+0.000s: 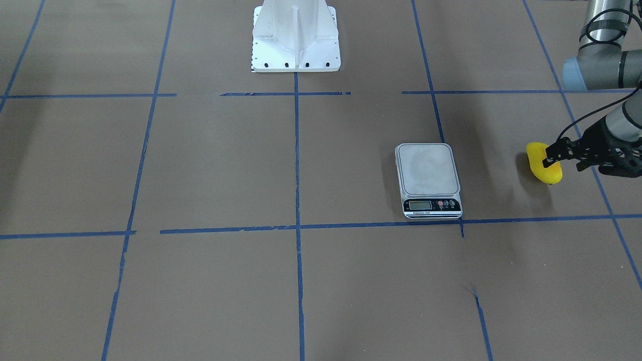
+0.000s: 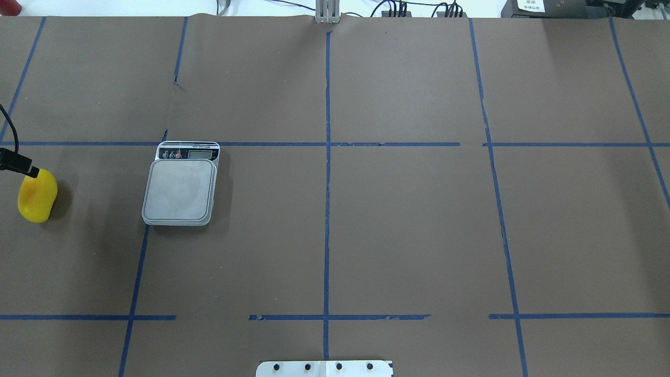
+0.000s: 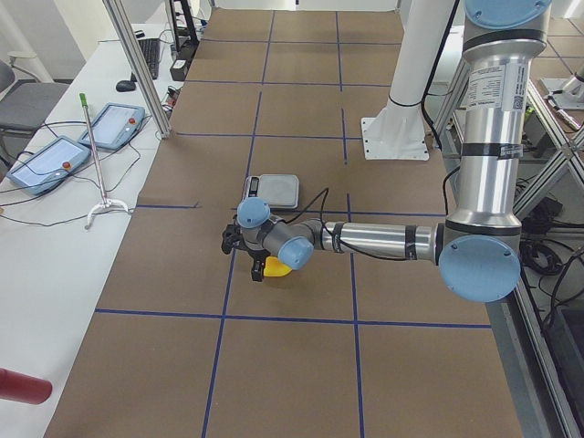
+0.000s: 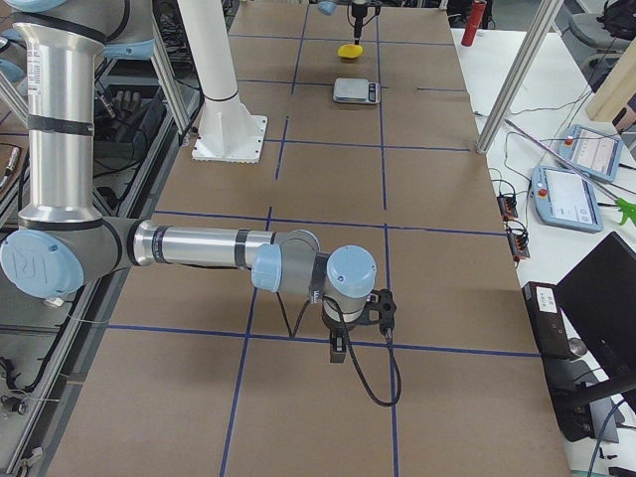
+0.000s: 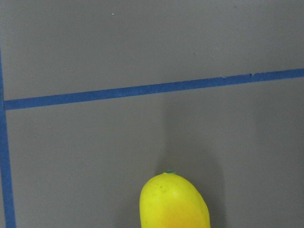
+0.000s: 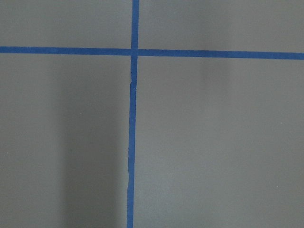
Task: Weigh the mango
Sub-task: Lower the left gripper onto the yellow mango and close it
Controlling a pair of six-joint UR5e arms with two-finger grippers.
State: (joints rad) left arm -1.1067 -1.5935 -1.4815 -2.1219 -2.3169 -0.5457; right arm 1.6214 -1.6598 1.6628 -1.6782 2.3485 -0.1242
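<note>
A grey scale [image 1: 429, 178] sat on the bench [image 1: 200, 175], apart from the mango [image 1: 536, 160], which lay on the robot's left. The left pincer [image 1: 549, 158] met the mango's side; it was spread, not pinching. The right pincer [image 4: 338, 348] was spread too, away from the mango.

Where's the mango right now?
In the overhead view, the mango is at the far left, left of the kitchen scale, the left gripper at its far end.

Left tool [image 1: 548, 160] low, arm stretched outward, right tool [image 4: 338, 354] pointing down
</note>
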